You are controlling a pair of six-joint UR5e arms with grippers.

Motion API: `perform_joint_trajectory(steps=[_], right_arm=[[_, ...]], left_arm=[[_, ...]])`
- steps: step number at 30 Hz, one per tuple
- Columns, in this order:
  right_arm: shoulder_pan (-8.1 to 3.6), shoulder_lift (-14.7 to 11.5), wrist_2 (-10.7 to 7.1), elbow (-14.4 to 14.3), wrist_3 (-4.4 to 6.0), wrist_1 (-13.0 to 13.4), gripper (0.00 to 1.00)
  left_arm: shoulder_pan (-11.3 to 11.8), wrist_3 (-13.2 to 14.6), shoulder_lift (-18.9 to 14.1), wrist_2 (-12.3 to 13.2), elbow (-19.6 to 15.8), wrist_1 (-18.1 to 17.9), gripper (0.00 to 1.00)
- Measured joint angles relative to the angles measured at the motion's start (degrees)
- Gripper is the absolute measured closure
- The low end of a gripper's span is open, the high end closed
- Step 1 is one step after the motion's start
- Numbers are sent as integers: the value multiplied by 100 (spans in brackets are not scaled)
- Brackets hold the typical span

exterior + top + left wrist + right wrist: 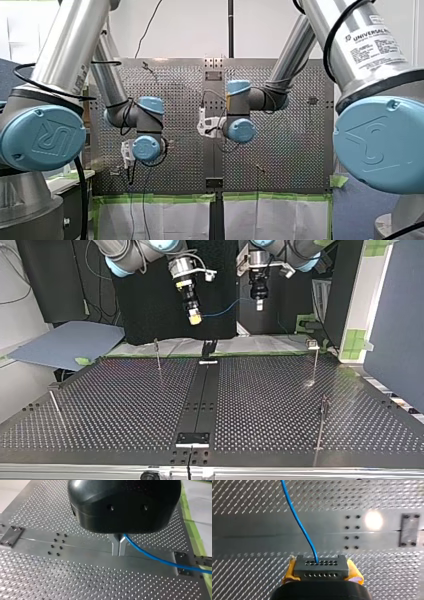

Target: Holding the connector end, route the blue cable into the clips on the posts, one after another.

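High above the perforated table (pixel 125 405), both grippers hang in the top view. My right gripper (pixel 195 317), with yellow pads, is shut on the grey connector block (pixel 321 567). The blue cable (pixel 299 522) leaves the block and sags across to my left gripper (pixel 258 304). In the left wrist view the metal fingers (pixel 115 547) of my left gripper (pixel 118 553) are shut on the blue cable (pixel 160 560), which trails off to one side. Thin posts (pixel 157 354) (pixel 316 360) (pixel 322 422) stand on the table, with no cable in their clips.
Another short post (pixel 54 402) stands near the table edge at the top view's left. A dark centre strip (pixel 200 400) with a bracket (pixel 192 439) runs down the table. A grey sheet (pixel 65 342) lies beyond the far edge, and a white panel (pixel 365 295) stands at the right.
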State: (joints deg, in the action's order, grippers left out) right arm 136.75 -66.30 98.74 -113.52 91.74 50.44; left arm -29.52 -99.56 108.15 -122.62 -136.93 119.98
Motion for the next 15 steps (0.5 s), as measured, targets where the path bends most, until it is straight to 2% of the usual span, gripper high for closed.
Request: perform_joint_trajectory(steps=[2, 5, 8, 15], right_arm=[[-4, -120, -95, 11, 117, -12, 100], [-14, -286, -156, 48, 225, -74, 100], [-30, -429, -173, 107, 262, -152, 100], [-62, -698, -178, 180, 275, -198, 100]], left_arm=[[20, -35, -119, -53, 0, 119, 100], [47, -53, -283, -118, 1, 285, 100], [99, -84, -434, -149, 1, 436, 100], [230, -120, -825, -146, 126, 827, 100]])
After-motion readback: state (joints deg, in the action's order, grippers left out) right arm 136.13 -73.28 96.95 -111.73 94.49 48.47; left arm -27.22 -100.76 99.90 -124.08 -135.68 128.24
